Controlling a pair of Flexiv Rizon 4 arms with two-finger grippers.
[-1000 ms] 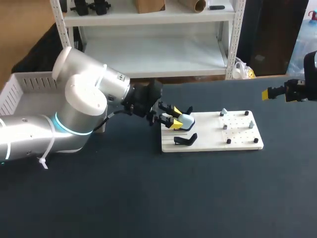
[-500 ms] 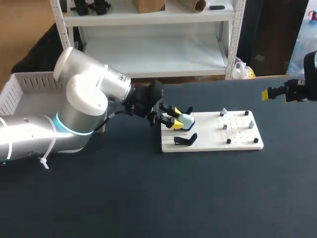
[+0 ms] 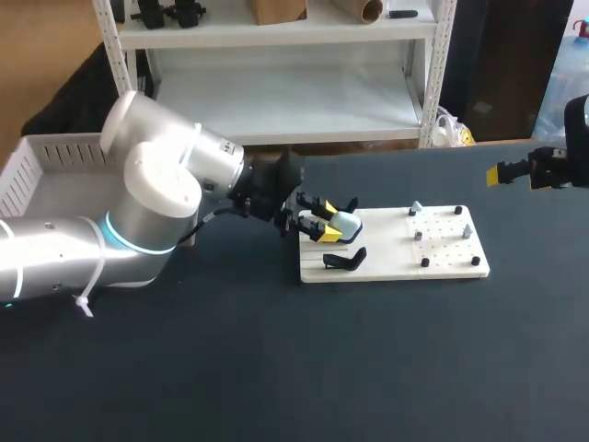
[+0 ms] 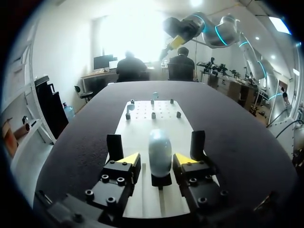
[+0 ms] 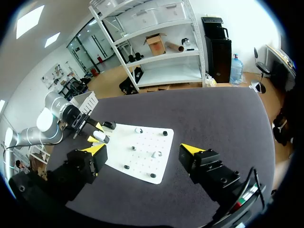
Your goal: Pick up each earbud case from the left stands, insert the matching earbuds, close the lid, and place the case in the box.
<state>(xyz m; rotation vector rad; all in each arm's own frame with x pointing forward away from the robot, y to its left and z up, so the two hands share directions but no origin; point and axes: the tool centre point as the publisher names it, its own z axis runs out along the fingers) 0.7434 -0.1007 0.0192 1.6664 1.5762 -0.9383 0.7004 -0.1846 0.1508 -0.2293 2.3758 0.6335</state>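
A pale blue earbud case stands upright on a black stand at the left end of a white board. My left gripper is around it. In the left wrist view the case sits between the yellow fingertips, a small gap showing on each side, so my left gripper is open. A second black stand nearer me holds nothing. Small earbuds rest among black pegs at the board's right end. My right gripper hovers open far right; the right wrist view shows my right gripper holding nothing.
The white perforated box sits at the table's left edge, behind my left arm. The board lies mid-table, with dark tabletop all around it.
My left arm's upper part has crept slightly to the right; its gripper stays around the case. The right arm has not moved.
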